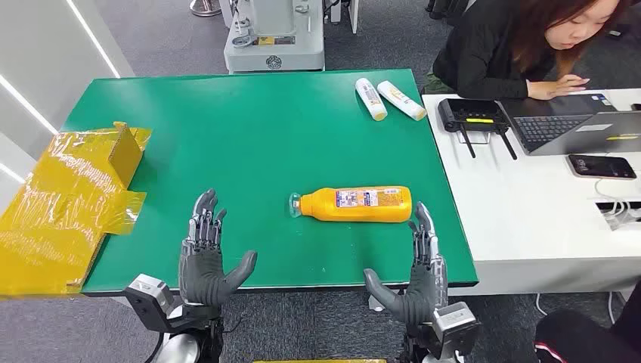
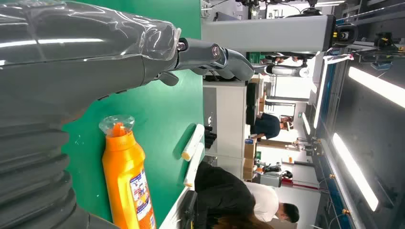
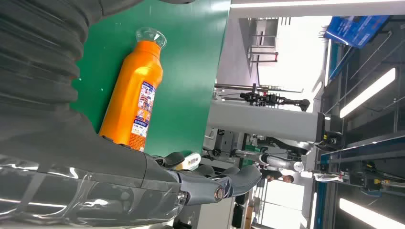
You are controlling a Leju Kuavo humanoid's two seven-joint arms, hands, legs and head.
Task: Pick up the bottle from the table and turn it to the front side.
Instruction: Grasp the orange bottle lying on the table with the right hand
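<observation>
Lying untouched: orange bottle (image 1: 357, 204) is resting on its side on the green table (image 1: 227, 136); pick-up and turn are both remaining.
Right hand (image 1: 419, 261): is hovering with fingers spread, holding nothing; bottle's base is lying just beyond its fingertips.
Left hand (image 1: 205, 257): is hovering spread and empty; bottle's clear cap is pointing toward it, well apart.

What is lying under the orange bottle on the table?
The orange bottle lies on its side directly on the green table; nothing else shows beneath it. Its label faces up. The side touching the table is covered, so whatever is printed there cannot be seen.
</observation>
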